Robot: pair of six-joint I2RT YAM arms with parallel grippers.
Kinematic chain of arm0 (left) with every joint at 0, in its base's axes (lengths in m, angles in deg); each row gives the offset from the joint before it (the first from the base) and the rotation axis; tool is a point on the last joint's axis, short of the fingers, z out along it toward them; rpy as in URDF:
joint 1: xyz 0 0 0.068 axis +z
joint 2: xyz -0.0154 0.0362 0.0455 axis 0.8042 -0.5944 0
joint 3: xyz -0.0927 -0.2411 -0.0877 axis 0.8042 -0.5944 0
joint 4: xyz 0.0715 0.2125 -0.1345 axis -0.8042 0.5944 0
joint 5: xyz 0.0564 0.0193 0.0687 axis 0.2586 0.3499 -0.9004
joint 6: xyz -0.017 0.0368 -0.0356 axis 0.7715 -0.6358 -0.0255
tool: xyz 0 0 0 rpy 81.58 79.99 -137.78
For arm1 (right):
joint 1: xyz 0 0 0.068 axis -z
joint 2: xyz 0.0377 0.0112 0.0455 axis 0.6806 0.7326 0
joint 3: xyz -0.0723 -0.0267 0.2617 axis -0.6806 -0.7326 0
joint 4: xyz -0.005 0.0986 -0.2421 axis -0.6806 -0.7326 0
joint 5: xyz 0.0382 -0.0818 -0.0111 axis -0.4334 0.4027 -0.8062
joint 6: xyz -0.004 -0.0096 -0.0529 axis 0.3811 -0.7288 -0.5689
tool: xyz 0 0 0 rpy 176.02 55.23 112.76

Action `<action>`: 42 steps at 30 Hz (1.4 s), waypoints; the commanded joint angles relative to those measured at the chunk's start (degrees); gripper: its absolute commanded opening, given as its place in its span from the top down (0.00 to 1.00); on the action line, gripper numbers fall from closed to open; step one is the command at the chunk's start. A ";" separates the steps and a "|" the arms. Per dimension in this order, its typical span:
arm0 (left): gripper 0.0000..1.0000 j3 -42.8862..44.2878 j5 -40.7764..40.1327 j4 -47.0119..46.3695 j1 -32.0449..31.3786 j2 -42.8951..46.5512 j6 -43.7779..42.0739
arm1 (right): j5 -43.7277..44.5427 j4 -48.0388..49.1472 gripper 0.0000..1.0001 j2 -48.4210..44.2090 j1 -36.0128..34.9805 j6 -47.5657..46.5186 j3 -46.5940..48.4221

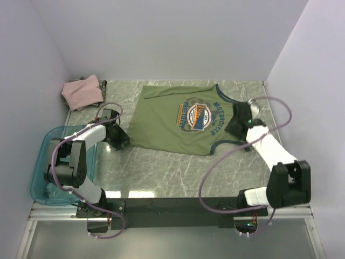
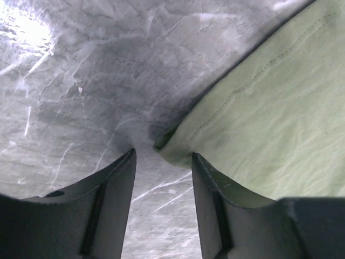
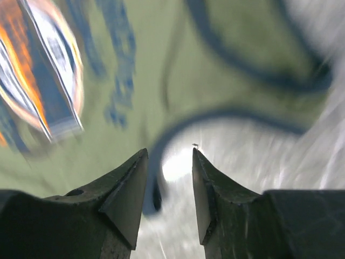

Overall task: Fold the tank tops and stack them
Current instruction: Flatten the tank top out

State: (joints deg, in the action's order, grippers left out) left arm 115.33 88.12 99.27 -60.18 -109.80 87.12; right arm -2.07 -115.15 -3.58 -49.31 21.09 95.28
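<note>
3 tank tops: 1 green top (image 1: 183,121), 1 pink top (image 1: 81,91), 1 striped top (image 1: 103,85), mostly hidden. 1 bin (image 1: 39,172). 2 arms: left arm (image 1: 81,156), right arm (image 1: 272,148).

The olive-green tank top (image 1: 161,129) is matt, soft cloth (with a stitched hem). The marbled table (image 1: 178,170) shines glossily. The teal bin (image 1: 42,156) looks like translucent plastic.

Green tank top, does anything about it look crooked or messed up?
The olive-green tank top lies flat but skewed across the table, and its hem corner in front of the open left gripper looks slightly curled.
</note>
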 commanded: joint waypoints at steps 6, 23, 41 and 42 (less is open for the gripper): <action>0.50 0.08 0.46 -1.12 1.29 -0.40 -0.31 | -6.04 8.23 0.57 -9.77 -13.09 10.44 -19.06; 0.48 -0.80 2.39 -3.23 1.56 2.76 -1.45 | -4.38 14.74 0.55 -2.31 -19.86 13.01 -20.56; 0.46 -5.81 3.18 -2.52 1.47 5.22 -1.28 | -2.27 7.81 0.52 0.96 -20.04 10.55 -17.13; 0.46 -5.90 3.27 -2.70 1.47 4.88 -1.28 | -2.01 7.45 0.51 0.43 -19.95 10.29 -17.22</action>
State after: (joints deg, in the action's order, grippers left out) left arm 110.30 90.68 97.58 -58.83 -105.47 86.77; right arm -7.09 -103.67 -0.89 -68.91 32.33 76.97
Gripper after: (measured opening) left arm 0.537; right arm 0.481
